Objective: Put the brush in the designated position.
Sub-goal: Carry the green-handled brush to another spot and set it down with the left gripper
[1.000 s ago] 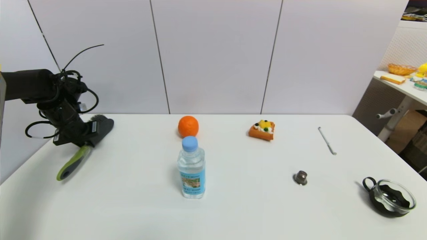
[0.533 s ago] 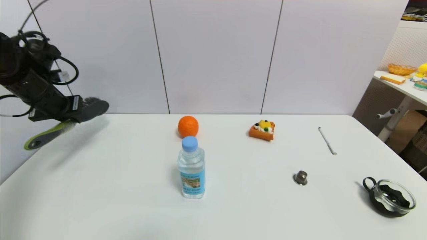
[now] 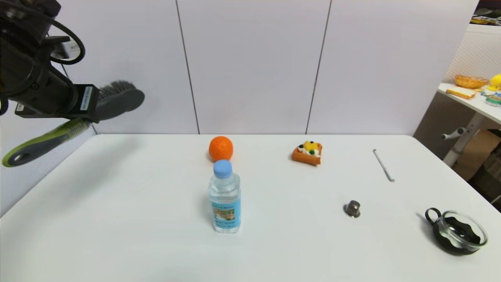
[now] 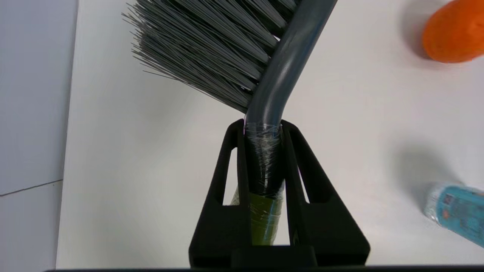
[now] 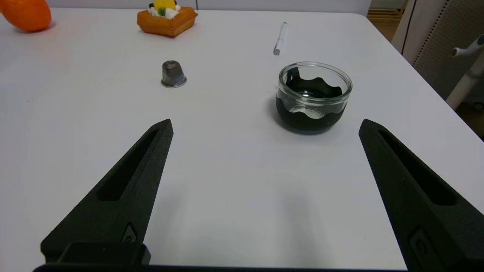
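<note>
White bench (image 3: pixel 117 219), grey panel wall behind. Brush (image 3: pixel 117 100): held aloft over the bench's far left corner, left pincer (image 4: pixel 263 151) clenched on its neck below the head; looks light, stiff, long handle trailing. Right pincer (image 5: pixel 264 151) released, idle near the glass jar (image 5: pixel 312 96). Bottle (image 3: pixel 224 197) and orange (image 3: pixel 220 148) stand mid-bench, likely obstacles.
</note>
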